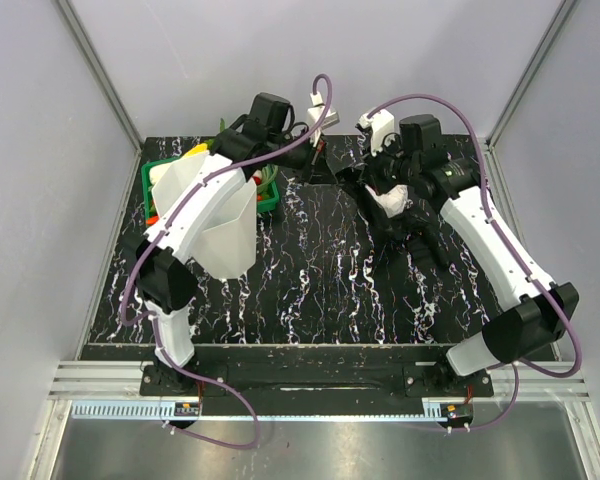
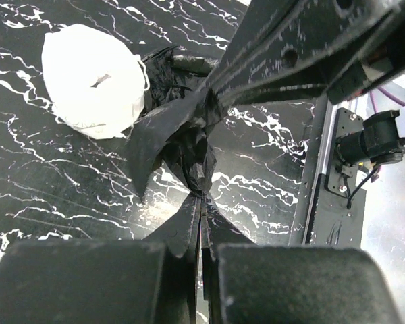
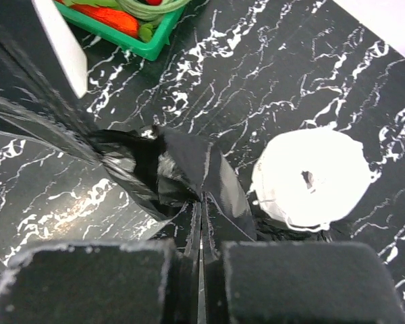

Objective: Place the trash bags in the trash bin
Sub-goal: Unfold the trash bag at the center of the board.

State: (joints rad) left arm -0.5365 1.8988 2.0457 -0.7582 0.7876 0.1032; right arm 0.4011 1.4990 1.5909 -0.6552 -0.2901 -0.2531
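1. While both arms reach toward the far side of the marbled black table (image 1: 320, 290), the left gripper (image 2: 201, 206) and right gripper (image 3: 200, 202) each pinch shut on a fold of the trash bags (image 2: 175, 135), bunched between them.
2. A white roll of plastic (image 3: 310, 179) lies against the crumpled film (edge touching).
3. The trash bin (image 1: 225, 225) sits well apart at left, under the left arm, screening part of the green basket (image 1: 270, 198).
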